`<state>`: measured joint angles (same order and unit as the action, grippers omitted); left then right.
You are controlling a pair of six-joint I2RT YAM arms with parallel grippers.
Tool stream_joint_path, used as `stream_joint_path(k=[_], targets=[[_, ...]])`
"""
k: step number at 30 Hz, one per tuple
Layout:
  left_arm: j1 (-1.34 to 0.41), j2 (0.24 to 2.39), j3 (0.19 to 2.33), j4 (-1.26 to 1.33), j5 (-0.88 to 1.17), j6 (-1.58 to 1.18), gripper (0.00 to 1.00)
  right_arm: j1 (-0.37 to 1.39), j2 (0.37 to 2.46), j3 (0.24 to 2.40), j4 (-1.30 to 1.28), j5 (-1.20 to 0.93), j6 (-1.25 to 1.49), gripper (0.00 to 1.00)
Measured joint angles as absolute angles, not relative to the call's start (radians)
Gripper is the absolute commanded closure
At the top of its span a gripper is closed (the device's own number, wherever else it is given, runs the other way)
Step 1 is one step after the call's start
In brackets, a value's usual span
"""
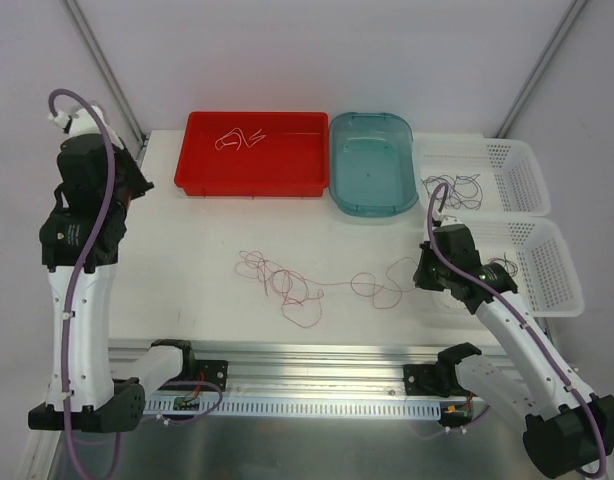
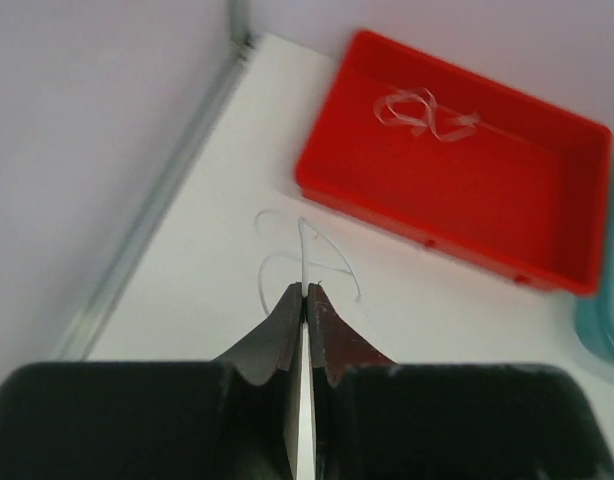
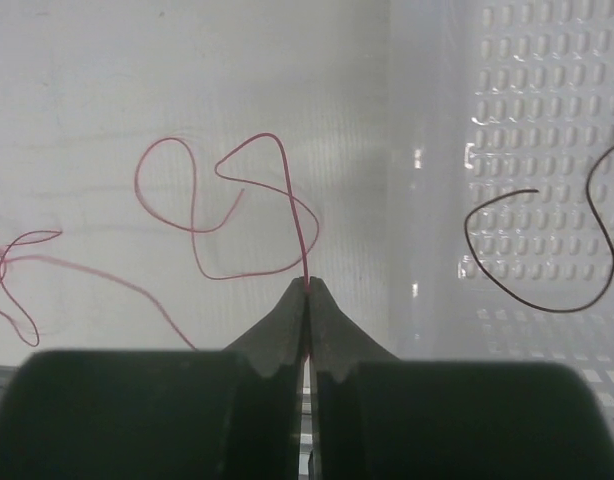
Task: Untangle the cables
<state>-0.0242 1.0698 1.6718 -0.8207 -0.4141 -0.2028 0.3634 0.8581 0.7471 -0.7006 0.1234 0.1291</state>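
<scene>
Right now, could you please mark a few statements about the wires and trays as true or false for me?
1. The right jaws are shut on a red wire. True.
2. The left jaws are open and hold nothing. False: they are shut on a white wire.
3. The red tray holds a loose white wire. True.
4. The blue tray holds the red tangle. False: the tangle lies on the table.
5. A dark wire lies in a white basket. True.
</scene>
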Motion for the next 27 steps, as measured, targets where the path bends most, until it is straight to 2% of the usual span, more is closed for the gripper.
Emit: stream_joint_path(k=[4, 6, 7, 8, 9, 12, 20, 27], targets=[[-0.025, 1.047, 1.507, -0.764, -0.047, -0.269, 1.00, 0.366, 0.858, 0.745, -0.662, 0.022, 0.114, 0.85], [-0.046, 1.051, 1.439, -0.738, 0.100, -0.302, 1.00, 0.375, 0.862, 0.745, -0.646, -0.014, 0.106, 0.76], [-0.065, 1.055, 1.412, -0.731, 0.160, -0.317, 1.00, 0.382, 0.865, 0.745, -0.639, -0.025, 0.102, 0.62], [-0.099, 1.059, 1.393, -0.722, 0.210, -0.330, 1.00, 0.393, 0.870, 0.745, -0.632, -0.036, 0.101, 0.55], [-0.143, 1.062, 1.382, -0.714, 0.245, -0.344, 1.00, 0.406, 0.874, 0.745, -0.628, -0.043, 0.093, 0.43], [-0.248, 1.060, 1.382, -0.687, 0.323, -0.368, 1.00, 0.455, 0.880, 0.746, -0.617, -0.059, 0.074, 0.31], [-0.345, 1.039, 1.401, -0.620, 0.398, -0.436, 1.00, 0.617, 0.925, 0.759, -0.488, -0.166, 0.033, 0.21], [-0.360, 1.014, 1.401, -0.601, 0.396, -0.479, 1.00, 0.709, 1.150, 0.799, -0.233, -0.287, 0.048, 0.19]])
